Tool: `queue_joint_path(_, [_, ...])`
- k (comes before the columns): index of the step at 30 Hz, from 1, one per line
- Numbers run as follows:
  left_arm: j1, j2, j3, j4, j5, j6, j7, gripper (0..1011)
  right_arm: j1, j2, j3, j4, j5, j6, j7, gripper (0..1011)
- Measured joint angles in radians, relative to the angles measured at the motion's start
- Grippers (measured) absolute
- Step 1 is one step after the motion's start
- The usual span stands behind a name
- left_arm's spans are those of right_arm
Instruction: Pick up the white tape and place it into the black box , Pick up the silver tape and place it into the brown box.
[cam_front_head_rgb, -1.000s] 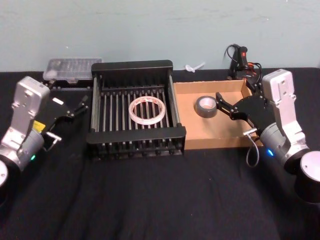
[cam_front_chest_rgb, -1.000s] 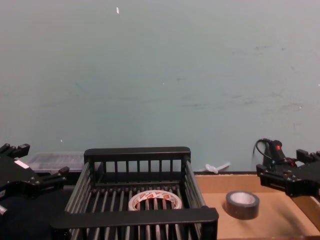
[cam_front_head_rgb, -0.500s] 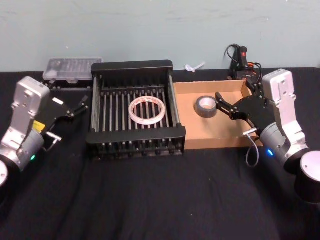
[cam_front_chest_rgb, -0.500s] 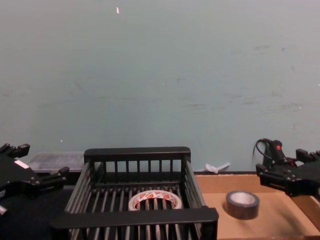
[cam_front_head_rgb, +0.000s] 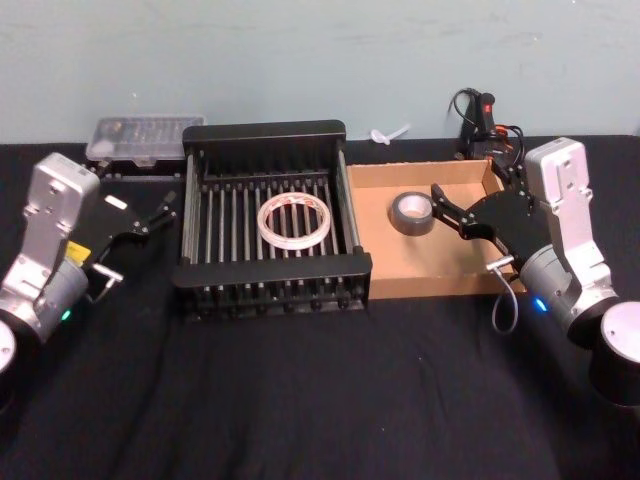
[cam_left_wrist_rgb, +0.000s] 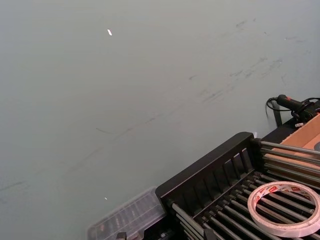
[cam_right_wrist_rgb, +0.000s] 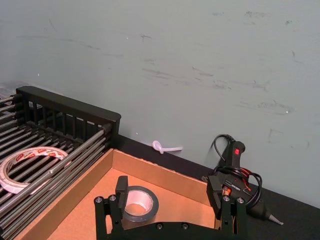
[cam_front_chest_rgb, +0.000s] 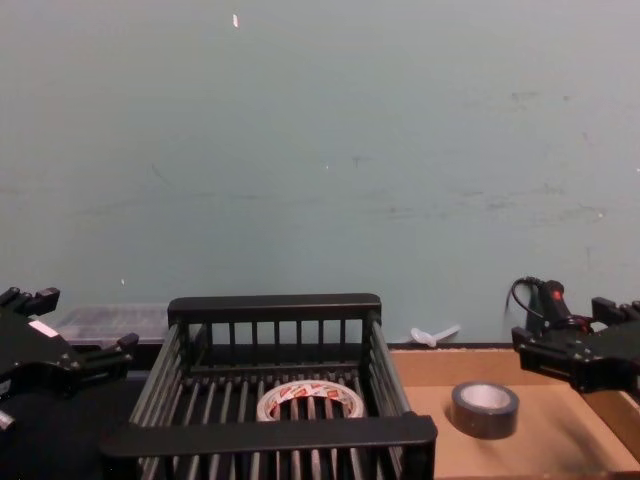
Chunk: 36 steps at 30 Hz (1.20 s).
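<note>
The white tape (cam_front_head_rgb: 263, 222) lies flat on the barred floor of the black box (cam_front_head_rgb: 265, 131), also seen from the side as a roll (cam_front_chest_rgb: 345, 397) behind the box's front rim (cam_front_chest_rgb: 270, 433). The silver tape (cam_front_head_rgb: 413, 227) lies in the brown box (cam_front_head_rgb: 430, 285), near its back left corner. My right gripper (cam_front_head_rgb: 476, 182) hangs open over the right part of the brown box, just right of the silver tape (cam_right_wrist_rgb: 150, 207), holding nothing. My left gripper (cam_front_head_rgb: 138, 190) stands open and empty to the left of the black box.
A clear plastic case (cam_front_head_rgb: 145, 138) sits behind the left gripper. A black glue gun with cable (cam_front_head_rgb: 485, 125) and a small white plastic piece (cam_front_head_rgb: 390, 133) lie behind the brown box by the wall. Black cloth covers the table's front.
</note>
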Motion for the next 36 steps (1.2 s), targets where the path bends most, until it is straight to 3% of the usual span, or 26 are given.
queue_joint_path(36, [0.0, 0.0, 0.0, 0.0, 0.0, 0.0, 0.0, 1001, 0.0, 0.0, 0.0, 0.0, 0.0, 0.0, 0.0, 1002])
